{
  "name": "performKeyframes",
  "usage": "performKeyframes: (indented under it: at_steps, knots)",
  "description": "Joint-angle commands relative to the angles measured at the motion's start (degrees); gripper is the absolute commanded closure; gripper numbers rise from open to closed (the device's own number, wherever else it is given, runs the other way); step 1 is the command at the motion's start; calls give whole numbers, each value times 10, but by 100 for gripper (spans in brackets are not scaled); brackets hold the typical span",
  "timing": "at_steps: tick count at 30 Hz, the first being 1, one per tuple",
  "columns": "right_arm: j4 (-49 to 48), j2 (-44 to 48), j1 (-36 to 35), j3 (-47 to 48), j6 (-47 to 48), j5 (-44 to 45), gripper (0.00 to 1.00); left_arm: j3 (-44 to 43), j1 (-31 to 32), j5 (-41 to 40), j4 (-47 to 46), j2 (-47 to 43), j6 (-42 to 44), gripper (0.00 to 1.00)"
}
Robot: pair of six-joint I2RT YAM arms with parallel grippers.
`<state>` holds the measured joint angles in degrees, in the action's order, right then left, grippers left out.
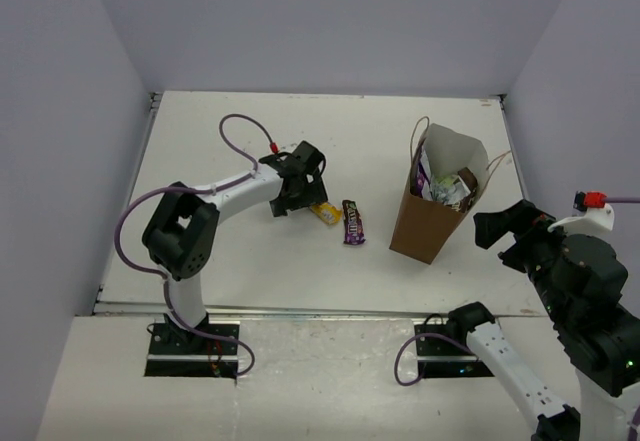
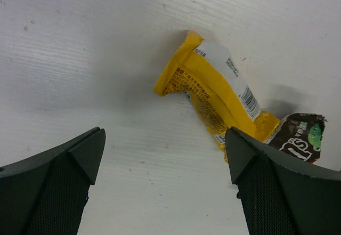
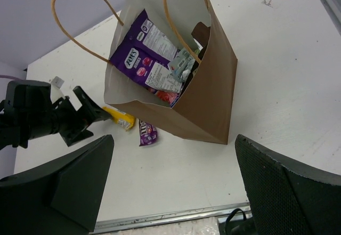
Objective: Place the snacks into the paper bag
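Table (image 1: 250, 271): white, paper bag (image 1: 428, 226) upright, snacks (image 3: 152, 59) inside.
Left gripper (image 2: 164, 139): jaws apart, near yellow bar (image 2: 213, 96).
Right gripper (image 3: 175, 139): jaws apart, empty.

One paper bag (image 1: 430, 226) stands on one counter (image 1: 250, 121). Snacks outside the bag: two, both to its left. These are one yellow bar (image 1: 324, 212), the farther from the bag, and one dark brown bar (image 1: 353, 222), lying between the yellow bar and the bag. Snacks inside the bag: one purple pouch (image 3: 141, 54), plus several smaller packets (image 3: 181, 64) packed too closely to count. Robot arms: two, a left arm (image 1: 230, 193) to the yellow bar's left and a right arm (image 1: 590, 281) to the bag's right.
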<state>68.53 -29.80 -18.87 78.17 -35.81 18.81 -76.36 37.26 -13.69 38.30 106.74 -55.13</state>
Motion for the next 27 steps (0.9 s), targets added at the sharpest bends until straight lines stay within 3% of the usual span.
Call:
performKeyframes:
  at_steps: [1,10,12,13,14,15,16,22,24,27]
  knots:
    - [-8,1,-3,4,4,19,1,-24,0,1,-47,0,-23,0]
    - [-7,-5,-3,8,4,18,1,-81,-1,23,-74,78,-36,0]
    - [-6,-8,-4,15,5,18,1,-112,0,23,-68,108,-30,10]
    - [-6,-9,-3,16,6,19,1,-119,-1,31,-68,115,-27,18]
    - [-5,-9,-3,22,7,22,1,-124,-1,37,-69,123,-22,59]
    - [-4,-10,-3,23,7,24,1,-128,-1,39,-68,123,-19,88]
    - [-2,-9,-3,24,7,25,1,-132,2,39,-67,118,-17,100]
    - [6,3,-3,16,-1,30,1,-93,8,28,-74,17,7,100]
    - [7,4,-3,13,-6,29,1,-68,8,56,-111,-34,43,100]
    - [6,1,-4,8,-12,26,1,-7,6,167,-204,-99,84,100]
